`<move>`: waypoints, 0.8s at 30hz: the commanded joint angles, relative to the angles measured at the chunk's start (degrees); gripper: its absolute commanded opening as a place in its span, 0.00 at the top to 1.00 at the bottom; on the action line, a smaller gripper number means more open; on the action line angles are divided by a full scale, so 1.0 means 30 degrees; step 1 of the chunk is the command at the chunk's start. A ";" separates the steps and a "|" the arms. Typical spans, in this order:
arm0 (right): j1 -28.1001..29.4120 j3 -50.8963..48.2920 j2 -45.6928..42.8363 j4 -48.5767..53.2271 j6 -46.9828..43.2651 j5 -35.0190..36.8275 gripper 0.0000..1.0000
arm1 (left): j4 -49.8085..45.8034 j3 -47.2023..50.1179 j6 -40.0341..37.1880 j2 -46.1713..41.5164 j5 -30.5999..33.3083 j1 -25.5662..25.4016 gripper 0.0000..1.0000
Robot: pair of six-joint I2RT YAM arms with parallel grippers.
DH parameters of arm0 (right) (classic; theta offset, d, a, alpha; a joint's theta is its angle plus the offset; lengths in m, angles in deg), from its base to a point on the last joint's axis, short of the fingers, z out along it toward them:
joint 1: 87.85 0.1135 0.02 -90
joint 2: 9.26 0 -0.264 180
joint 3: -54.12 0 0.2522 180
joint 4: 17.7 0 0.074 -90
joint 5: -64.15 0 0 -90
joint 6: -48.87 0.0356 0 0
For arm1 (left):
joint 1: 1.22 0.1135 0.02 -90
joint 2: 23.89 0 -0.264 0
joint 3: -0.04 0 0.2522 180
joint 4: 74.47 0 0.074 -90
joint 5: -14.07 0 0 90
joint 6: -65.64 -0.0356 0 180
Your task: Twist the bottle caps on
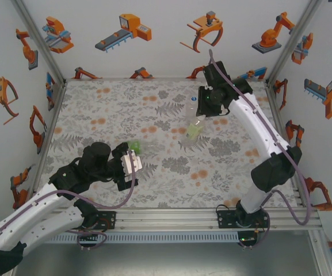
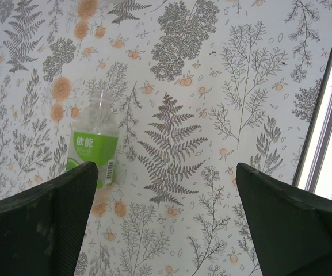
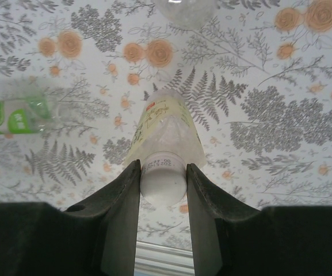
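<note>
At the far right of the floral bench [image 1: 96, 109], the right arm [image 1: 258, 132] stretches nearly full length, the right fingers [image 3: 118, 224] pinched narrow on the white cap [image 3: 163, 183] of the pale yellow-green bottle [image 3: 166, 129]. An unlabelled bottle [image 3: 186, 10] sits just beyond it. Well above the near left, the folded left arm [image 1: 39, 213] holds the left fingers [image 2: 68, 218] wide apart, just beside the open-necked green-labelled bottle [image 2: 94, 146]. Open bench separates the two arms, and a metal rail [image 2: 321, 115] edges the near side.

Floral tablecloth [image 1: 96, 109], robot-patterned walls [image 1: 160, 57], aluminium rail [image 1: 171, 217]
</note>
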 commanded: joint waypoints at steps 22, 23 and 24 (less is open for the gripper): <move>-0.0476 0.5543 0.4990 0.1926 -0.2688 0.1631 0.94 | 0.0295 0.0208 -0.0069 -0.0067 -0.0108 -0.0016 0.03; -0.0478 0.5615 0.4964 0.1801 -0.2688 0.1660 0.94 | 0.0295 0.0208 -0.0065 -0.0067 -0.0089 -0.0016 0.03; -0.0491 0.5745 0.4990 0.1729 -0.2720 0.1715 0.94 | 0.0309 0.0200 -0.0057 -0.0072 -0.0122 -0.0016 0.03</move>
